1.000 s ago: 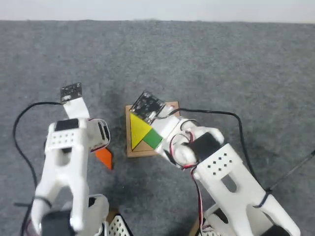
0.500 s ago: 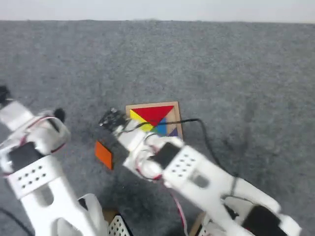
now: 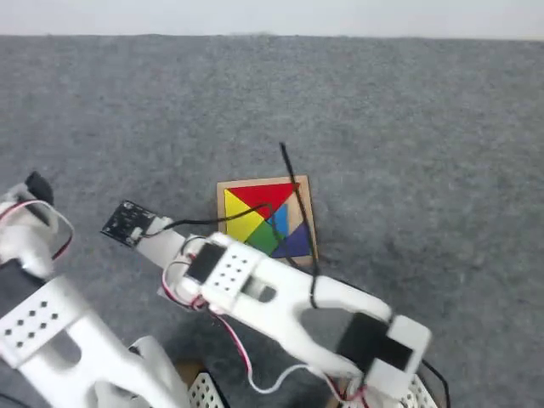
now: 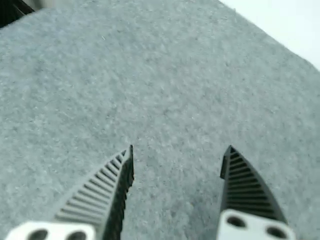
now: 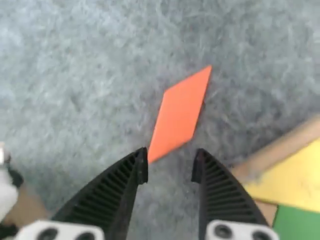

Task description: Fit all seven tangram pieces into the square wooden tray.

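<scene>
Wooden tray [image 3: 263, 181] at frame centre nearly full, the orange piece [image 5: 180, 112] lies outside on the desk [image 3: 408, 102] before the right tool [image 5: 170, 162], jaws parted, left tool [image 4: 177, 165] likewise.

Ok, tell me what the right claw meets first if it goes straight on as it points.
Probably the flat orange parallelogram piece on the grey mat, just ahead of the open right claw; its height above is unclear.

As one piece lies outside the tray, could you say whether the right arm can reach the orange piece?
Probably yes: the right gripper hangs open just short of the orange piece, which lies flat on the grey mat with nothing between.
</scene>
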Motion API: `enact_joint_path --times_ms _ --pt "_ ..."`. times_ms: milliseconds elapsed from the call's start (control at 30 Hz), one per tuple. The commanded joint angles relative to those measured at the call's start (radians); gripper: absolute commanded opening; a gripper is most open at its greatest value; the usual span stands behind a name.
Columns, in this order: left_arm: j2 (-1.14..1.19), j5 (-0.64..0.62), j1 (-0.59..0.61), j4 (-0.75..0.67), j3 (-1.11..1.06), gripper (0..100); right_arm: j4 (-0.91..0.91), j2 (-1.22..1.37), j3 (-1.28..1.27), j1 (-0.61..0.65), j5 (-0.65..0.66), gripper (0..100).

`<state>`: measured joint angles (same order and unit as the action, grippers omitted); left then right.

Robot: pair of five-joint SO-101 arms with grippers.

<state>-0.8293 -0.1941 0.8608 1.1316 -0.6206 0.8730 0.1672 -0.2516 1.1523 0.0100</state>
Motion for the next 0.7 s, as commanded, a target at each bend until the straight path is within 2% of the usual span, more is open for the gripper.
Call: enact_joint_path --times_ms 0,233,400,667 --pt "-0.026 0.037 0.012 0.02 0.054 28 -0.016 0.064 0.133 0.013 -0.005 17.3" --pt "-0.026 0.078 0.011 0.029 0.051 28 0.153 0.262 0.387 0.008 0.117 25.2" --pt "-0.026 0.077 0.009 0.049 0.045 28 0.216 0.407 0.559 -0.019 0.183 20.1" --pt "-0.026 0.075 0.009 0.049 0.045 28 0.292 0.588 0.773 -0.064 0.183 18.8"
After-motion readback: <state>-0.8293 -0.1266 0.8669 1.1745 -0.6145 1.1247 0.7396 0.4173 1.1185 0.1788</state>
